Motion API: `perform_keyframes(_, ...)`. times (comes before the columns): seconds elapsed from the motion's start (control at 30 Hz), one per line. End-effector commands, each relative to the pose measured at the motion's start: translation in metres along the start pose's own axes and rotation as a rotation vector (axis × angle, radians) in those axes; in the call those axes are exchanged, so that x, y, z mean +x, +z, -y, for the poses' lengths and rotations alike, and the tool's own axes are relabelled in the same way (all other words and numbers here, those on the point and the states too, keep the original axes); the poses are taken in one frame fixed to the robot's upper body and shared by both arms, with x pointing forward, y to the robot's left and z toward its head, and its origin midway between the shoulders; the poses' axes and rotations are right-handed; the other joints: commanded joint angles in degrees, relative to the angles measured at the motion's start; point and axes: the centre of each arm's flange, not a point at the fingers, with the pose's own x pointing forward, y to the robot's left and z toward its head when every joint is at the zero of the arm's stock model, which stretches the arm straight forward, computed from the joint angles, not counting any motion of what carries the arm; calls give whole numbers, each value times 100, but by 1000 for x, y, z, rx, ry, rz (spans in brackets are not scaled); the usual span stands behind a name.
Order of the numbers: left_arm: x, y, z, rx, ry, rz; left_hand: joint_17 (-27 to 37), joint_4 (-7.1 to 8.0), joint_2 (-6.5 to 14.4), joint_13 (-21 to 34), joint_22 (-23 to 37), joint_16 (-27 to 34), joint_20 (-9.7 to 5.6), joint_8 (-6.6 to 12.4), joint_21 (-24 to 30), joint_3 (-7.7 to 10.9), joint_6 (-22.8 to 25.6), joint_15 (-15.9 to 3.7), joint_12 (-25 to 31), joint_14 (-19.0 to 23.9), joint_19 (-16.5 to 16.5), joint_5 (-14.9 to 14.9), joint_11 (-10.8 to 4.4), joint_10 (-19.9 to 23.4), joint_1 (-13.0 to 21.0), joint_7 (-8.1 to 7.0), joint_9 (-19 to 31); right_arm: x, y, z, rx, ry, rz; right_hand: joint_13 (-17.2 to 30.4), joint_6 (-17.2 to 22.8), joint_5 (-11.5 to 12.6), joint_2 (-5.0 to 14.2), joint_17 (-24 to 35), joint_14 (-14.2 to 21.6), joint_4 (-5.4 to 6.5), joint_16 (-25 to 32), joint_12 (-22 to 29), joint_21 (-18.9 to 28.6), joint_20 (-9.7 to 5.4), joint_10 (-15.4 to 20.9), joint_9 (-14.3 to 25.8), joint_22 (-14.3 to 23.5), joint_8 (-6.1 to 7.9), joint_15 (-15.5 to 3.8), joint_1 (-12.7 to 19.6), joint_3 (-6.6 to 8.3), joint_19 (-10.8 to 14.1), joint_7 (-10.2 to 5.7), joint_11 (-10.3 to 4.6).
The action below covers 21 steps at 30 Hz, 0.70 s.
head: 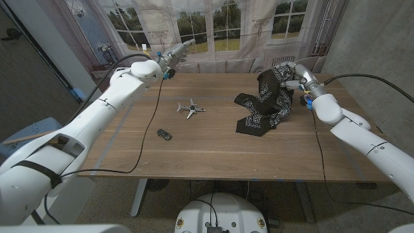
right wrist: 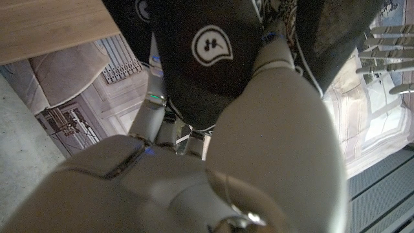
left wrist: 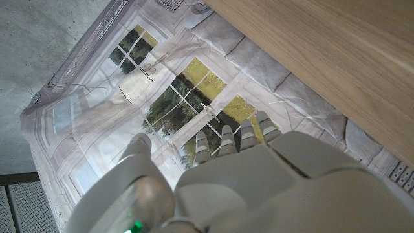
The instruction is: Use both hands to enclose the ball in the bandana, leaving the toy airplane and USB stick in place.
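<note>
Bandana (head: 265, 103), black cloth with white paisley print, hangs crumpled from right hand (head: 292, 76), which grips its upper folds at the table's (head: 213, 145) far right. Ball unseen. Left hand (head: 176, 52) raised past the far edge, fingers (left wrist: 223, 139) straight, empty. Small winged toy airplane (head: 190, 108) mid-table; dark USB stick (head: 164, 134) nearer.

The robot had two long white arms with smooth, round shells. A black band went around the left arm near the shoulder. Thin black cables ran along both arms. Small blue bits sat at each wrist. The left hand (head: 176, 53) was pale grey, and a tiny green light glowed on it. The right hand (head: 292, 72) was pale grey too, with small blue and green lights by its fingers (right wrist: 155, 116).
</note>
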Motion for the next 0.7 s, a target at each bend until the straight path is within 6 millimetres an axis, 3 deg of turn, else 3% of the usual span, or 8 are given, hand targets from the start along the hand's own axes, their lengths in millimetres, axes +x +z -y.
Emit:
perform_keyframes(0.03, -6, -4, -1, -36, -40, 26, 1, -24, -17, 14, 24, 28, 12, 30, -17, 4, 8, 36, 46, -24, -30, 30, 12, -28, -33, 3, -3, 2, 4, -22, -197, 85, -43, 641, 1941, 17, 1480, 9, 2214, -611, -40, 86, 48, -1163, 1298, -11, -9, 14, -2913, 1536, 1213, -683, 1691, 138)
perform_keyframes(0.7, -16, -5, -1, -55, -60, 50, 3, -20, -33, 14, 25, 33, 13, 34, -18, -13, 25, 41, 50, -19, -27, 33, 24, -27, -75, 17, -3, 4, 17, -60, -620, 177, -41, 595, 1978, 13, 1453, 7, 2224, -598, -114, 59, 58, -1163, 1296, -38, -78, -10, -2885, 1569, 1281, -718, 1762, 181)
